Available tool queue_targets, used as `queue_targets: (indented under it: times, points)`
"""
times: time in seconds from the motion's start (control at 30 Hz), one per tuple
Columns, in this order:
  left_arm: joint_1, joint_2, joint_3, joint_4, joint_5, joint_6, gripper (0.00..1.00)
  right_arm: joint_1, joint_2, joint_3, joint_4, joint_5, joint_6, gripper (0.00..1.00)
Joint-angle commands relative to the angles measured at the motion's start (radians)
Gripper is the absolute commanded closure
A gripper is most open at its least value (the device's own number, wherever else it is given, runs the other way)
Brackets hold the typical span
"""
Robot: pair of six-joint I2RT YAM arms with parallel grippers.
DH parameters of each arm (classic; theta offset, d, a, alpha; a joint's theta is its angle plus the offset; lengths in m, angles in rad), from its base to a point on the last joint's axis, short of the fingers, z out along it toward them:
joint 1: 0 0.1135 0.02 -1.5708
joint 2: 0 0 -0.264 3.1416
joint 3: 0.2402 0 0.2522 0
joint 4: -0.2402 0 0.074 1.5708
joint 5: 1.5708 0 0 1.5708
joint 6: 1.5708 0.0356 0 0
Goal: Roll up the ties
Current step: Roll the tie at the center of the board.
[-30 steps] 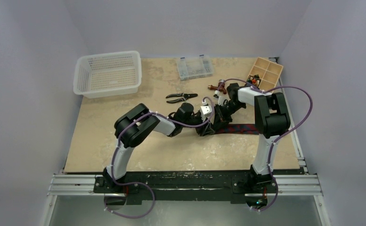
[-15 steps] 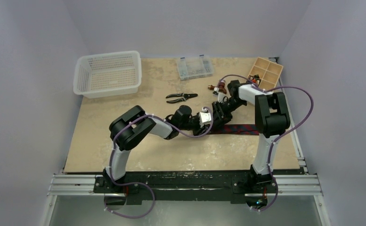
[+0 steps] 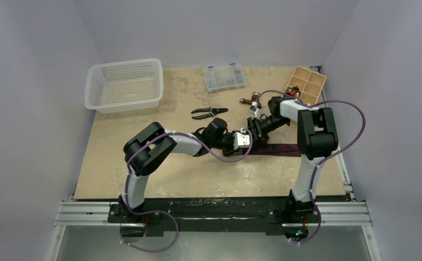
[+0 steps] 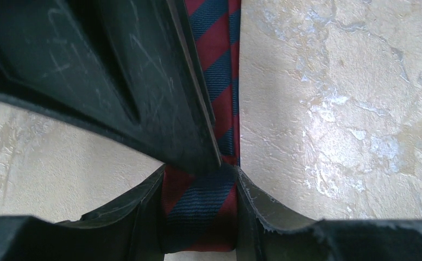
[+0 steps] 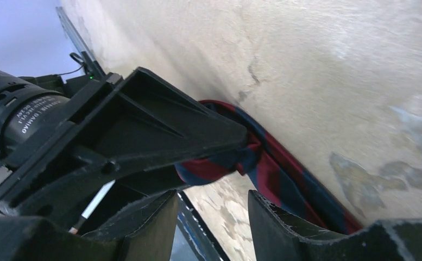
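Tie (image 3: 278, 148): flat striped strip on the right-centre of the table (image 3: 143, 163), running sideways, with its left end tucked up in the left gripper (image 3: 252, 145)
Left fingers (image 4: 127, 228): clamped on that end, one on each edge, with navy-and-red fabric filling the whole gap between them
Right gripper (image 3: 253, 132): fingers apart with the tie just beyond their tips, hanging just above and behind the left one
What changed: a second ago the right one was pinched shut down at the tie's end. Now it has let go and backed off a bit, while the left fingers have tightened and slid slightly to the right along the strip
What that means: looks like a handoff to me. The left gripper now owns the started end alone, so the right is free to re-grab or hold the strip flat. Most of the tie is unrolled, so early days
Hard to see: from above both wrists sit right over the end, so I can't tell if it's a proper coil or just one fold
Cut off: the strip's right end disappears behind the right arm's big link, and a right finger (image 4: 116, 70) blocks half the left wrist view
Other ties: I only spot this one, can't say if more are around
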Motion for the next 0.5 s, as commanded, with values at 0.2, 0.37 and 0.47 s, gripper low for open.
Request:
queue_targets:
  times: [0.2, 0.37, 0.47]
  points:
    - [0.006, 0.031, 0.01, -0.324, -0.091, 0.049, 0.76, 0.059, -0.008, -0.041, 0.217, -0.067, 0.154, 0.56]
    - [0.007, 0.03, 0.023, -0.352, -0.091, 0.042, 0.73, 0.058, 0.036, -0.023, 0.165, -0.012, 0.09, 0.94]
    - [0.009, 0.034, 0.04, -0.365, -0.081, 0.02, 0.61, 0.05, 0.046, -0.013, 0.133, 0.04, 0.043, 1.0]
